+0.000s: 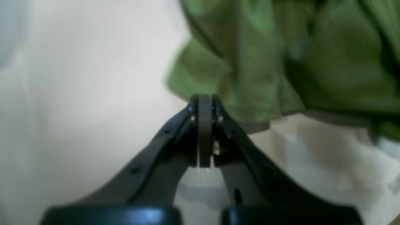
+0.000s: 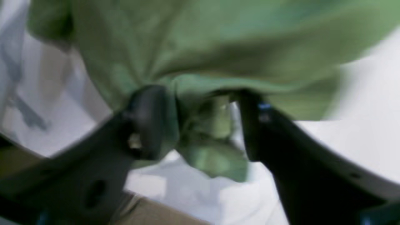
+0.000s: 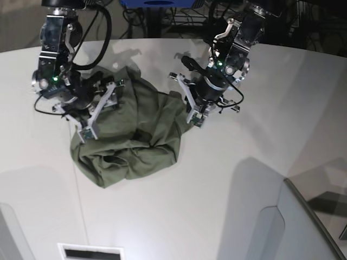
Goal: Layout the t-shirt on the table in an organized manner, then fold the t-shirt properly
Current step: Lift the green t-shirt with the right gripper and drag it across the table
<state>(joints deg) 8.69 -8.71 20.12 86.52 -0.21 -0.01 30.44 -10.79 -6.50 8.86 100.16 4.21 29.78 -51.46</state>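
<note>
The t-shirt [image 3: 133,135] is a crumpled heap on the table [image 3: 227,206], left of centre in the base view, nowhere near flat. So I judge we're in the layout stage: find an edge, lift, spread.

To do it well I want each arm on a distinct outer edge or corner, not a bunched middle fold, then pull apart to 3 and 9 o'clock so the cloth tensions flat. Lift only enough to free the folds and drag slowly, or soft cotton will slip or re-bunch. The hem and sleeves are hard to pick out in this pile, so I'd check what I'm holding before pulling.

The right gripper [image 2: 203,125] sits at the heap's 10 o'clock edge in the base view. Its jaws are moderately spread with a wad of green fabric between them. One finger [image 2: 150,122] touches cloth, but the view is blurred and I can't tell whether the far finger presses it, so no firm pinch yet by my read.

The left gripper [image 1: 204,103] is at the heap's 2 o'clock side, jaws fully together, pads meeting with nothing visibly trapped. Its tip is right at the cloth's edge; touching or just beside, I can't tell.
</note>
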